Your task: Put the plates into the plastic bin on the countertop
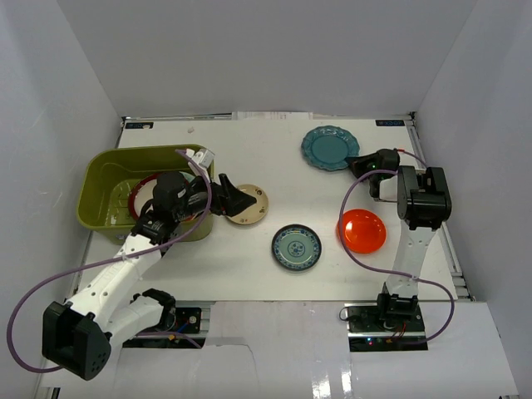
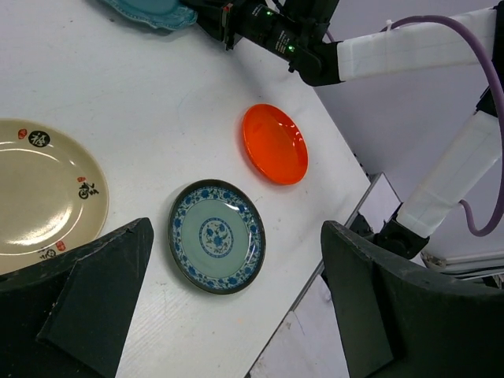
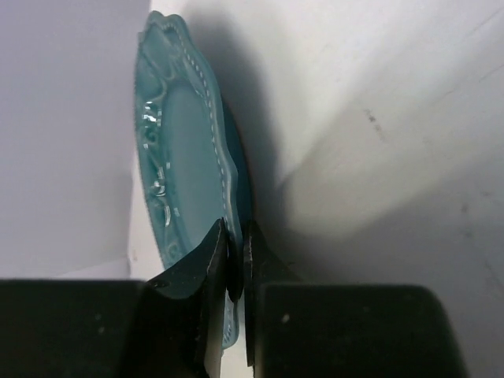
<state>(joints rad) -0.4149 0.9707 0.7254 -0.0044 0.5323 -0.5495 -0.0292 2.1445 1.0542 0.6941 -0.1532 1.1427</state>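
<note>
White walls [image 1: 266,50] box in your white bench [image 1: 249,141]. At its left sits the olive-green rectangular plastic bin [image 1: 98,179]. Far right, your right fingers [image 3: 213,260] clench the rim of the scalloped teal plate [image 1: 327,148]. Your left fingers [image 2: 94,299] hang released over the edge of the small beige plate [image 1: 253,208] beside the bin.

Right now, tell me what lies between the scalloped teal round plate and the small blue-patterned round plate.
Nothing: bare white countertop separates the scalloped teal plate from the small blue-patterned plate, clearest in the top view.
</note>
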